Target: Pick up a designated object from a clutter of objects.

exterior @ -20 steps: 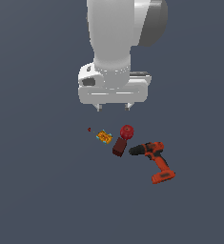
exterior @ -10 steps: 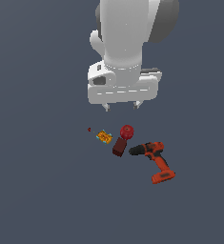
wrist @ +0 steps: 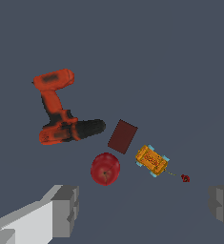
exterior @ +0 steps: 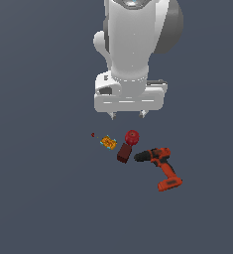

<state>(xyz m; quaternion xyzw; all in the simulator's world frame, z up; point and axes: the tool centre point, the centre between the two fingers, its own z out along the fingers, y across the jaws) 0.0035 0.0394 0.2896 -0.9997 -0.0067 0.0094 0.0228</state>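
The designated object, a small glossy red apple (exterior: 132,137) (wrist: 105,168), rests on the dark floor in the clutter of objects, close beside a dark red-brown box (exterior: 123,152) (wrist: 122,136). My gripper (exterior: 128,115) (wrist: 144,206) hangs open above the clutter, a little behind the apple, holding nothing. Both grey fingers (wrist: 66,209) show wide apart in the wrist view, with the apple just ahead of the gap. An orange-and-black power drill (exterior: 159,164) (wrist: 61,114) lies on the exterior view's right of the apple.
A small orange-yellow toy car lies on the exterior view's left of the box. A tiny red bit (exterior: 92,134) (wrist: 185,178) sits further left. The dark grey floor (exterior: 43,188) stretches all around the clutter.
The arm has shifted toward the exterior view's right and come lower, nearer the clutter. The objects have not moved.
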